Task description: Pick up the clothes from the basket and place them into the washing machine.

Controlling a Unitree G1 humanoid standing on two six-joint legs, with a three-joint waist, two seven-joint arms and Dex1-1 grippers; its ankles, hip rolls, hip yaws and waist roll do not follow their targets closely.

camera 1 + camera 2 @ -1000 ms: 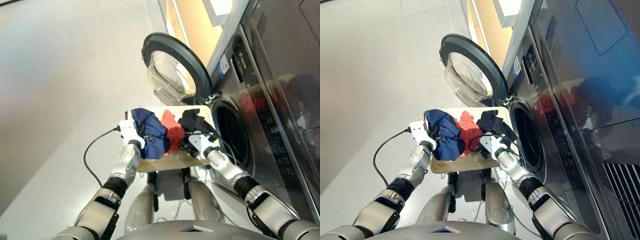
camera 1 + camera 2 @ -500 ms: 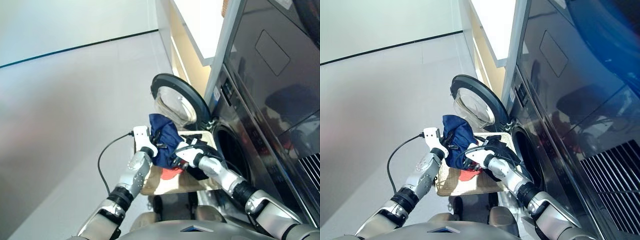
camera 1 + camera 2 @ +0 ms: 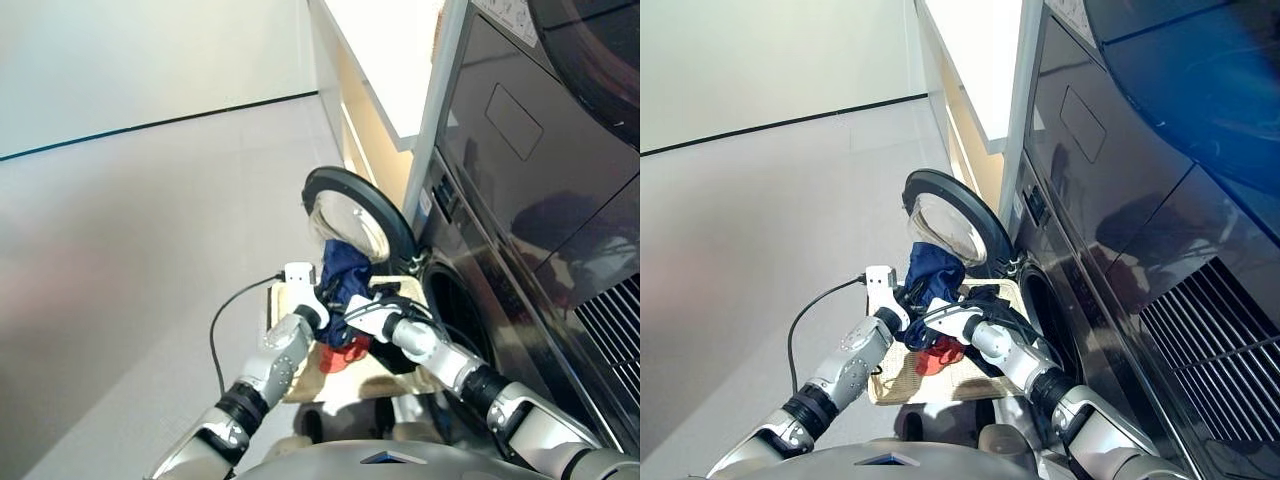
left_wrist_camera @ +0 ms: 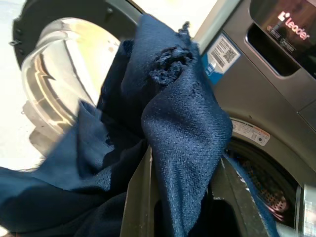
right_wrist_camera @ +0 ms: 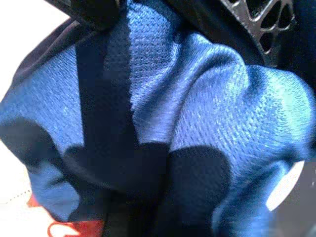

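— Where was the navy garment?

— Lifted above the basket, bunched between my two grippers, just in front of the open door of the washer.

— Your jaws?

— My left gripper was clamped on the navy cloth. My right gripper was against it too, but I couldn't tell how its jaws stood.

— The others?

— The orange-red one and the black one lay in the basket.

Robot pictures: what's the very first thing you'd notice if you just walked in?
The navy blue garment, bunched up and lifted above the basket, held between both grippers in front of the washing machine. Next, the round glass door swung wide open behind it. The orange-red garment still lies in the basket below.
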